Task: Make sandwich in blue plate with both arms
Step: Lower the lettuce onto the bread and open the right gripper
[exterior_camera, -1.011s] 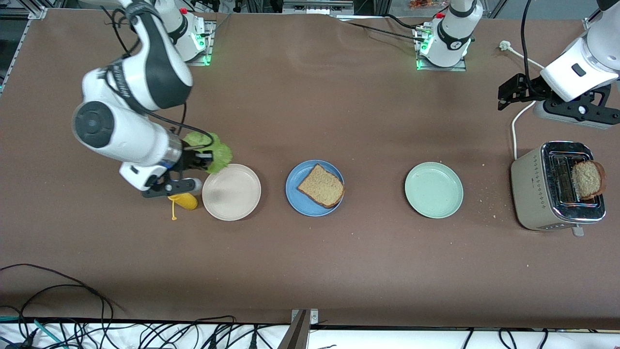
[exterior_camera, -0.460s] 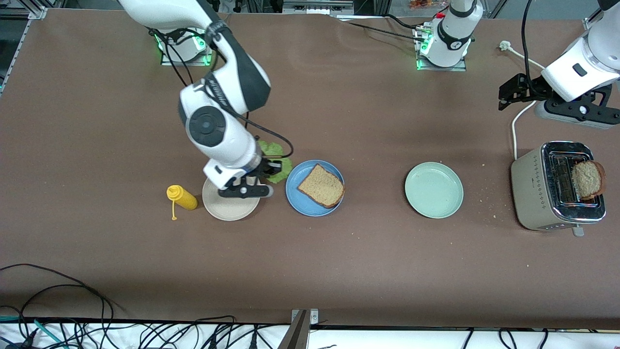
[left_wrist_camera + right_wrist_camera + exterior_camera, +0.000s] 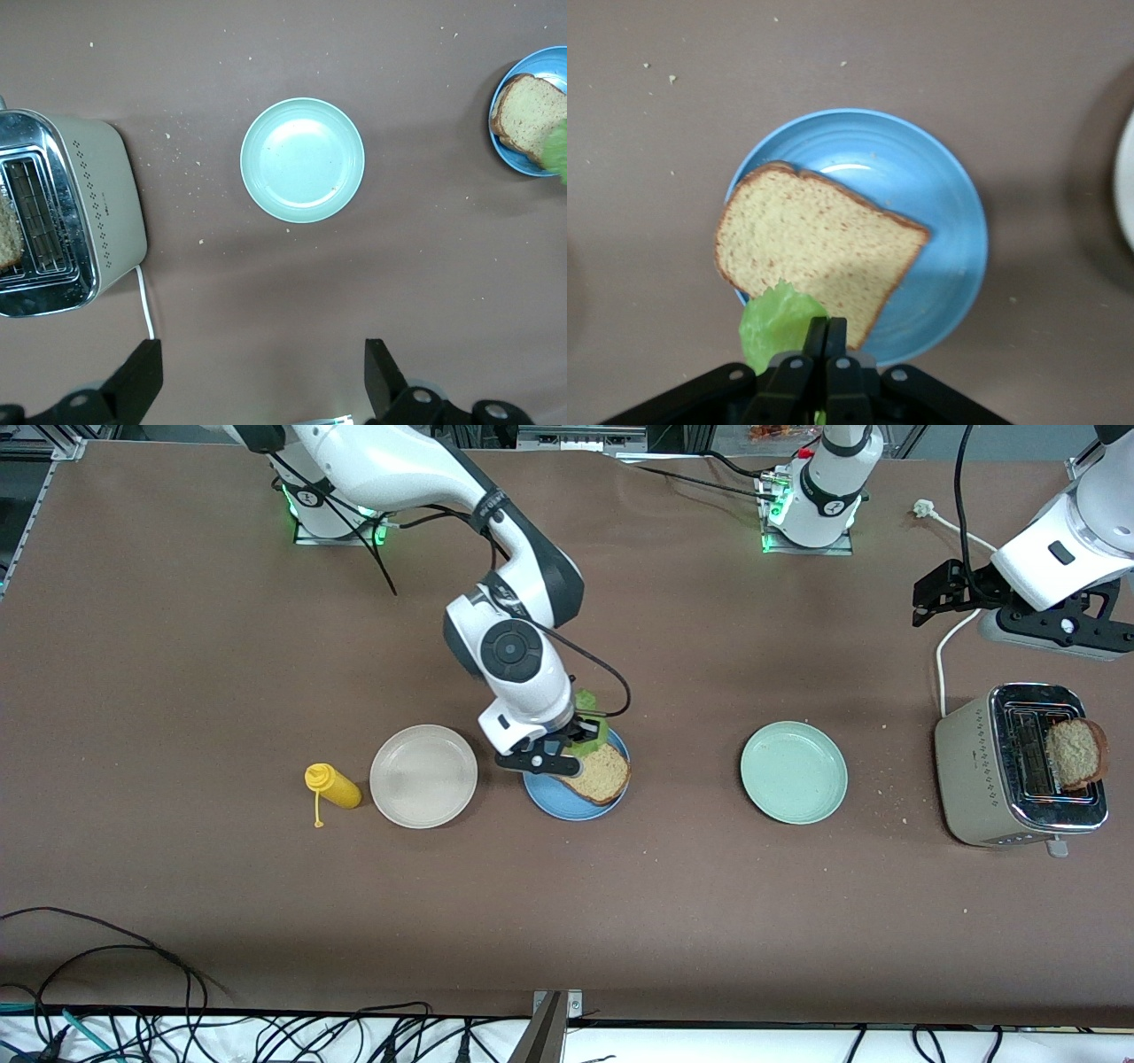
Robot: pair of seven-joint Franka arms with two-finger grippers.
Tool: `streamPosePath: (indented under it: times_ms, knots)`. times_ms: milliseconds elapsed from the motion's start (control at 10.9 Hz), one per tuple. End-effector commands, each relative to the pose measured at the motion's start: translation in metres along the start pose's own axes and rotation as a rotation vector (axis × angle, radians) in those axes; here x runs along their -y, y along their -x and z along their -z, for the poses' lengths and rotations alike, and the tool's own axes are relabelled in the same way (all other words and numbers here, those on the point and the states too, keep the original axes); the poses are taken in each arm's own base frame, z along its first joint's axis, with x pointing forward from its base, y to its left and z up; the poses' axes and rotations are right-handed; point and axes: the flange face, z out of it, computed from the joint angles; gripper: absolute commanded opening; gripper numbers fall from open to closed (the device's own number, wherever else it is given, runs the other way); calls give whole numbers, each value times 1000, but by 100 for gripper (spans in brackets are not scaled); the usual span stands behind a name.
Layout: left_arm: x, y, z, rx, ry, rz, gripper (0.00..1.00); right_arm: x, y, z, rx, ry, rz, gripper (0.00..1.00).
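Brown matting covers your whole table point(image 3: 620, 921), and the objects sit in a row across it. Starting at the right arm's end, you have a yellow squeeze bottle point(image 3: 332, 786) lying beside the beige-white plate point(image 3: 423, 776), which is bare.

Next comes the blue plate point(image 3: 567, 804), with one slice of bread point(image 3: 601, 773) lying flat on it as the base of the sandwich. Your right gripper point(image 3: 567, 746) hangs over that plate with its fingers pinched tight on the lettuce leaf point(image 3: 778, 323). In the right wrist view the leaf dangles over one edge of the slice rather than its middle, so you may want to centre it before letting go; a leaf dropped off-edge could slide onto the plate.

Further along sits the pale green plate point(image 3: 794, 771), empty too. At the left arm's end stands the toaster point(image 3: 1019, 778), and the second slice point(image 3: 1075, 751) sticks up out of its slot, where fingers can get either side of it. Your left gripper point(image 3: 941, 592) waits in the air over the table by the toaster's cord point(image 3: 944, 651), jaws spread wide and holding nothing — probably parked there to fetch that top slice once the lettuce is down.
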Motion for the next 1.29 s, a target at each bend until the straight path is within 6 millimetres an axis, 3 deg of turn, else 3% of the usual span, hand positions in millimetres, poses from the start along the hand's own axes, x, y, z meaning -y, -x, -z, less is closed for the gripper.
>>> streamPosePath:
  times_ms: [0, 276, 460, 828, 1195]
  knots:
    - [1, 6, 5, 0, -24, 5, 100, 9, -7, -5, -14, -35, -59, 0]
    - [2, 6, 5, 0, -24, 7, 100, 4, -14, -32, -32, -41, -55, 0]
    - [2, 6, 5, 0, -24, 7, 100, 10, -14, -61, -78, -83, -57, 0]
    - [2, 6, 5, 0, -24, 7, 100, 7, -18, -64, -95, -90, -53, 0]
    - [2, 6, 5, 2, -24, 7, 100, -17, -43, -88, -156, -78, -3, 0]
